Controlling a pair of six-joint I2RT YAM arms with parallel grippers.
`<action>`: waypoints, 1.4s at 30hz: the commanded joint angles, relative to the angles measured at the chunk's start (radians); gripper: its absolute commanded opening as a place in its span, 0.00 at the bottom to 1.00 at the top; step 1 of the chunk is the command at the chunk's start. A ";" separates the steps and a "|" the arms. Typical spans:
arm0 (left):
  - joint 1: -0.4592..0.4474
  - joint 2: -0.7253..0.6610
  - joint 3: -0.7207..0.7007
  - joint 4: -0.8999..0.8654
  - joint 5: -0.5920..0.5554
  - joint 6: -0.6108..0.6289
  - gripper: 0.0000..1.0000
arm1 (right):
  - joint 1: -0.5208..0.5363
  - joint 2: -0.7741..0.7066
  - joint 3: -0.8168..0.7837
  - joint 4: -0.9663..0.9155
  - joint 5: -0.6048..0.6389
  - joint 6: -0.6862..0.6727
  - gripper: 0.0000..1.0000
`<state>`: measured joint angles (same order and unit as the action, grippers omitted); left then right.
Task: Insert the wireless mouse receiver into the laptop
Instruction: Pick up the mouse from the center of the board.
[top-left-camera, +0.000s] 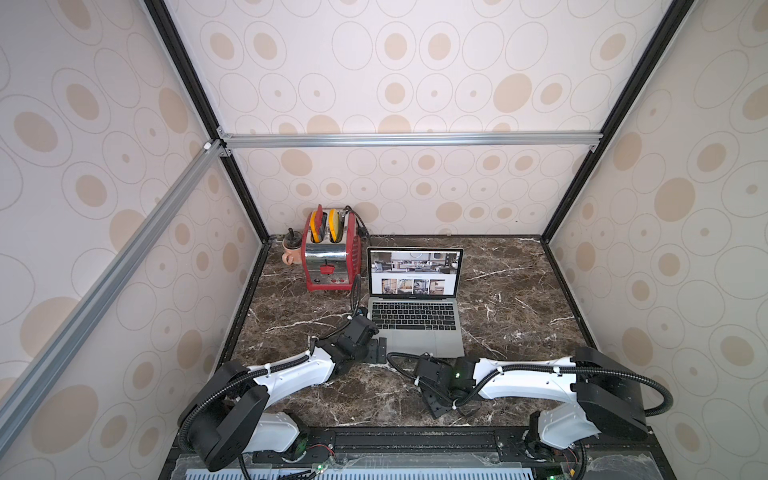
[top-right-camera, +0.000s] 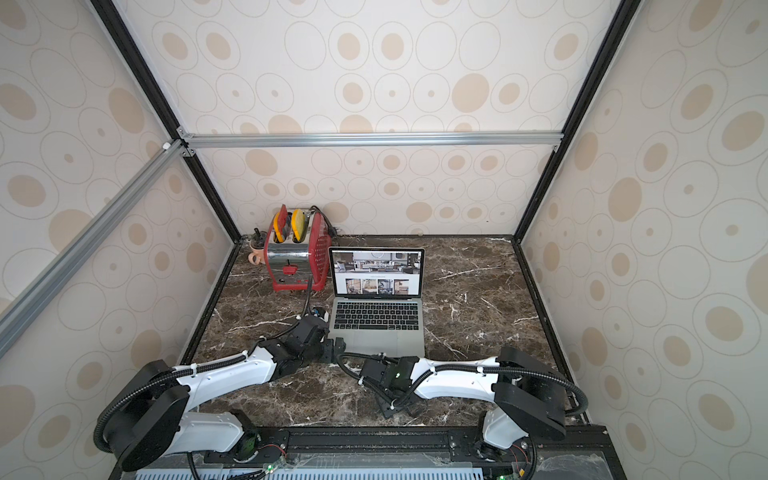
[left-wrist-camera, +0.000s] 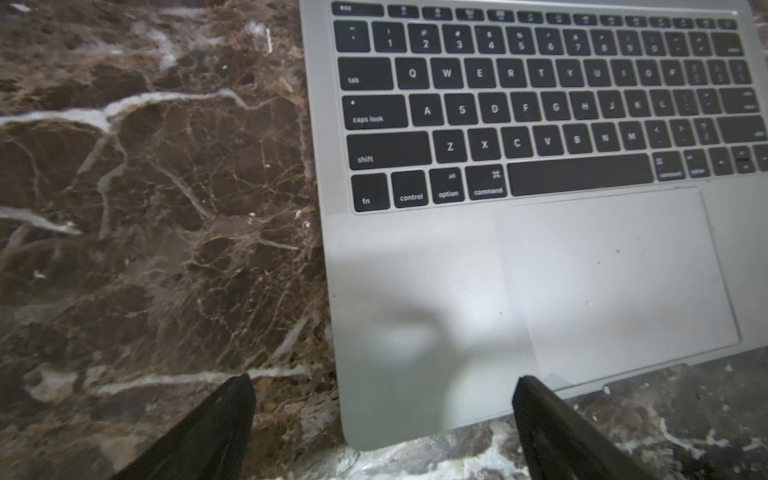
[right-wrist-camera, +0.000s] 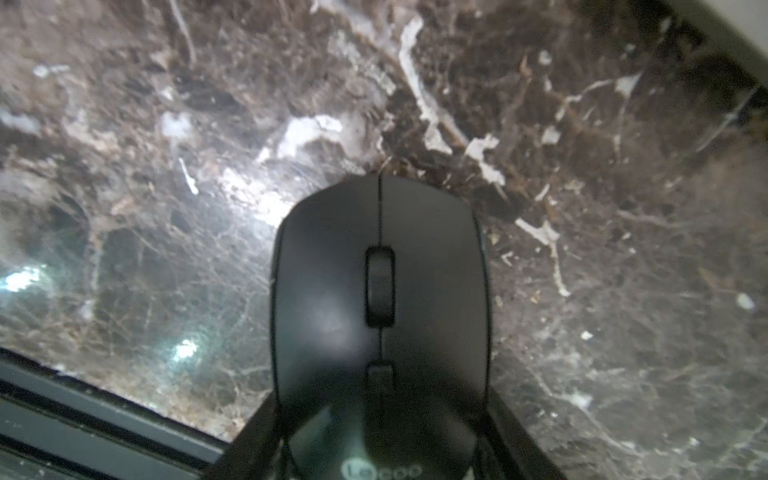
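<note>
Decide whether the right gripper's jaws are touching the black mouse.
Most likely yes. In the right wrist view the right gripper flanks the black mouse, and its jaws have stopped partway closed.

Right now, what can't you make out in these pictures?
Receiver: seen in no view; too small or hidden.
Laptop ports: left wrist view shows only its top deck; top views too distant.
Mouse: rear cut off by right wrist view's edge; right arm covers it in top views.
</note>
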<state>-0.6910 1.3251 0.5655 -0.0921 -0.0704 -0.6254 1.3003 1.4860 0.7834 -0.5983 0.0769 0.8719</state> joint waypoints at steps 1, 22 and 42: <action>0.001 -0.025 0.061 -0.003 0.090 0.006 0.99 | -0.015 -0.065 -0.023 0.068 -0.025 -0.063 0.45; 0.194 -0.124 0.101 0.675 1.121 -0.324 0.99 | -0.675 -0.216 -0.042 0.751 -1.244 -0.352 0.12; 0.185 -0.118 0.122 0.683 1.189 -0.276 0.80 | -0.657 -0.110 0.041 0.908 -1.321 -0.284 0.06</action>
<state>-0.5014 1.2224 0.6422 0.5869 1.0992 -0.9413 0.6361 1.3571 0.7940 0.2462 -1.2091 0.5797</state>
